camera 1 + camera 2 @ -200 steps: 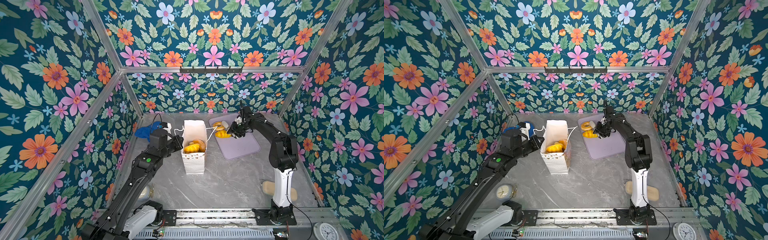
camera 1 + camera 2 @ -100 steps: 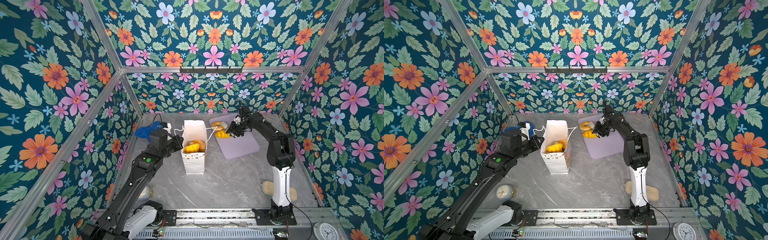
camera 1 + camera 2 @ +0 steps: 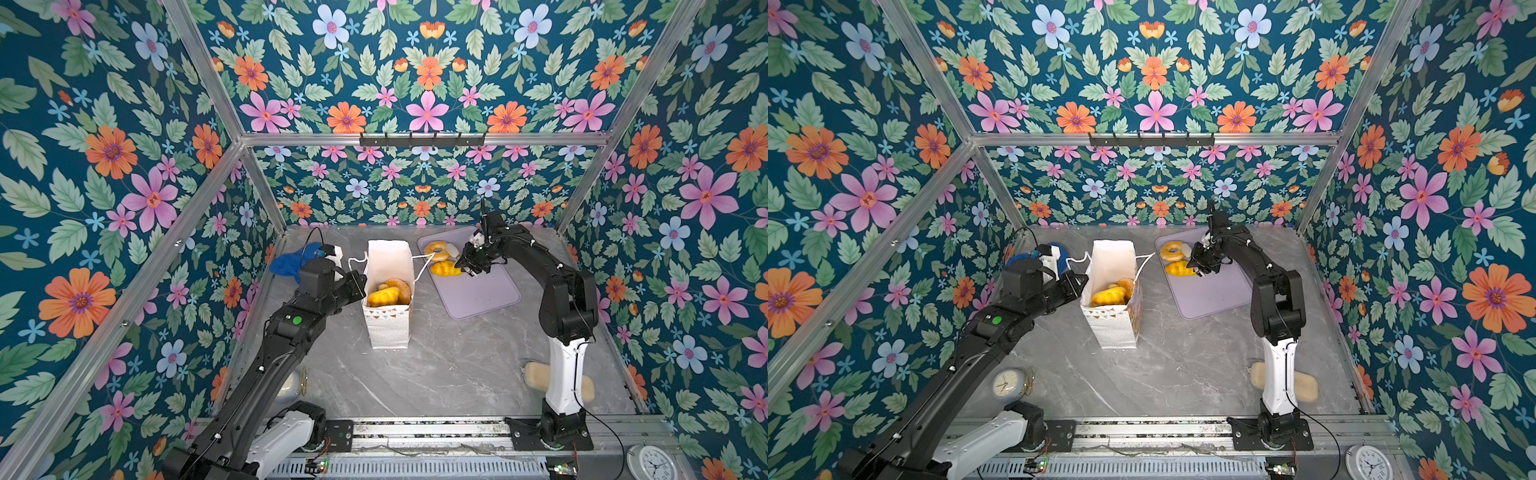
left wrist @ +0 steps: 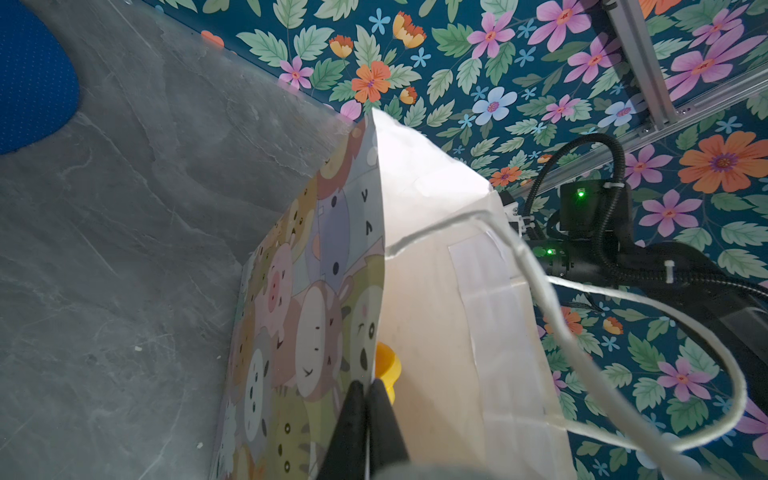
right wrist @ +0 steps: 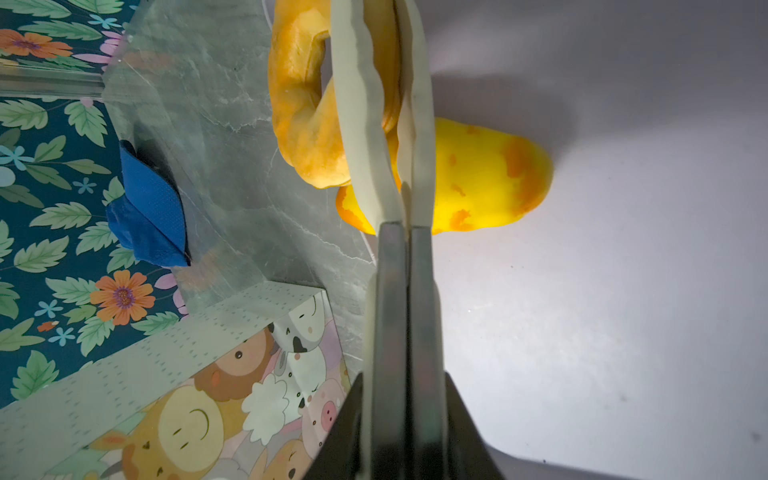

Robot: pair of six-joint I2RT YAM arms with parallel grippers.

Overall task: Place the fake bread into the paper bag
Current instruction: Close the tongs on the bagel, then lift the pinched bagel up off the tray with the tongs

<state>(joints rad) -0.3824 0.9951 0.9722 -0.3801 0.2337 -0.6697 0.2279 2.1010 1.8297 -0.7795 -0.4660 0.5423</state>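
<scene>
The ring bagel (image 5: pixel 299 104) sits at the far corner of the lilac tray (image 3: pixel 478 291), its rim pinched in the tongs held by the right gripper (image 5: pixel 397 50), with a yellow bun (image 5: pixel 478 178) just beside it. Near the tray stands the paper bag (image 3: pixel 388 328), holding more bread (image 3: pixel 384 295). The left gripper (image 4: pixel 368 390) is clamped on its rim.

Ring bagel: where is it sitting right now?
In both top views the ring bagel lies on the far-left corner of the lilac tray, right of the paper bag and just behind a yellow bun, its rim pinched by the tongs in the right gripper.
</scene>
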